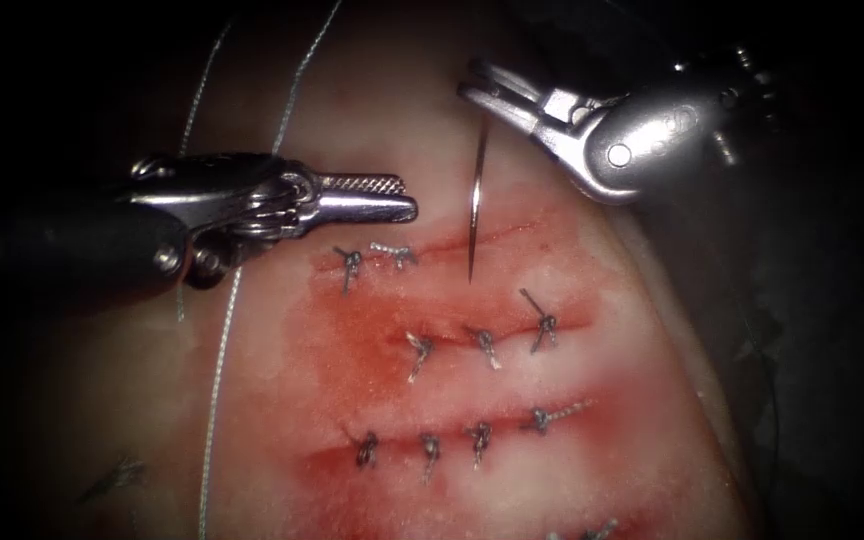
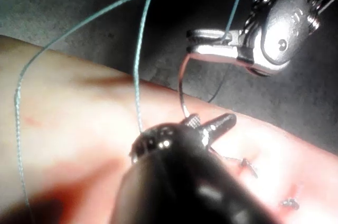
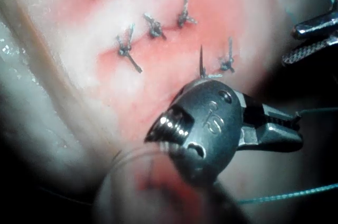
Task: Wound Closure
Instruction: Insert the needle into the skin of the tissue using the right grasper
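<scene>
The tissue point(image 1: 592, 400) bears three cuts crossed by knotted stitches. My right tool point(image 1: 470, 85) is shut on the curved needle point(image 1: 476, 200) near its tail end. The needle hangs down with its tip at the topmost cut point(image 1: 512, 235), just right of that cut's two knots point(image 1: 372, 258); I cannot tell whether the tip is in the tissue. My left tool point(image 1: 407, 205) hovers left of the needle, open and holding nothing. In the left wrist view the left tool point(image 2: 211, 122) sits just below the needle point(image 2: 181, 86) held by the right tool point(image 2: 193, 42). The right wrist view shows the needle tip point(image 3: 201, 60).
Pale thread point(image 1: 292, 90) runs from the far side down the tissue's left part, passing behind the left tool's shaft. Red fluid point(image 1: 372, 340) stains the tissue around the stitched cuts. Thread loops point(image 2: 137, 60) hang above the tissue near both tools.
</scene>
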Controlling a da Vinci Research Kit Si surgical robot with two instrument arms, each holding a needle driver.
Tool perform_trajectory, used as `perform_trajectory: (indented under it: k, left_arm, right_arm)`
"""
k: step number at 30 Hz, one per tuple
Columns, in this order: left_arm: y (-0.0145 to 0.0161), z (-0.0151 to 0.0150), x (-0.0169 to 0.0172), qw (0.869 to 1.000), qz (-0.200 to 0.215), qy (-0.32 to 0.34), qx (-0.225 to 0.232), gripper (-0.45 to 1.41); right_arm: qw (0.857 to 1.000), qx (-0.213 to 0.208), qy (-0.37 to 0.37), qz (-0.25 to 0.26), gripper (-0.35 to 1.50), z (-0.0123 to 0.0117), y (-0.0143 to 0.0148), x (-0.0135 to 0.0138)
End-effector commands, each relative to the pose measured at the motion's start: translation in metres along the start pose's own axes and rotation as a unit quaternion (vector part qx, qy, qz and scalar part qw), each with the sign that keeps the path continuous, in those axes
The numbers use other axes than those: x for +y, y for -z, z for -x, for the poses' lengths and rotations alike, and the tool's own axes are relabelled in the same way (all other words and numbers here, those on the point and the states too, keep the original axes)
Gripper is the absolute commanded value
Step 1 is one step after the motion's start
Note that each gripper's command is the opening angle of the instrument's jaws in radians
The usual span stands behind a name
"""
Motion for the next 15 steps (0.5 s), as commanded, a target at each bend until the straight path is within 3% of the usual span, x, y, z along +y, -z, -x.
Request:
perform_trajectory:
  k: [1, 4, 5, 8, 9, 11, 13, 15]
  left_arm:
    - [-0.0013, -0.0009, 0.0013, 1.0, -0.001, 0.007, 0.02, 0.1]
    - [-0.0023, -0.0028, 0.0037, 0.999, -0.022, -0.004, 0.047, -0.28]
    - [-0.0023, -0.0028, 0.0037, 0.999, -0.022, -0.004, 0.047, -0.28]
    - [-0.0028, -0.0025, 0.005, 0.998, -0.036, -0.011, 0.057, -0.27]
    - [-0.0029, -0.0022, 0.0054, 0.997, -0.044, -0.014, 0.063, -0.27]
    - [-0.0028, -0.0021, 0.0057, 0.996, -0.051, -0.017, 0.068, -0.18]
    - [-0.0029, -0.0021, 0.0056, 0.996, -0.05, -0.018, 0.067, -0.15]
    - [-0.003, -0.0019, 0.0055, 0.996, -0.052, -0.018, 0.068, -0.08]
  right_arm:
    - [1.0, 0.008, -0.009, -0.021, -0.35, -0.001, -0.001, 0.0014]
    - [0.997, 0.007, -0.077, -0.027, -0.35, -0.0028, -0.0011, 0.0011]
    - [0.997, 0.007, -0.077, -0.027, -0.35, -0.0028, -0.0011, 0.0011]
    - [0.993, -0.057, -0.099, 0.042, -0.35, -0.0044, -0.0012, -0.0001]
    - [0.979, -0.119, -0.126, 0.108, -0.35, -0.0052, -0.0011, -0.0011]
    - [0.959, -0.149, -0.168, 0.172, -0.35, -0.007, -0.0009, -0.002]
    - [0.96, -0.143, -0.171, 0.168, -0.35, -0.0074, -0.0008, -0.0022]
    - [0.969, -0.147, -0.167, 0.103, -0.35, -0.0085, -0.0012, -0.0019]
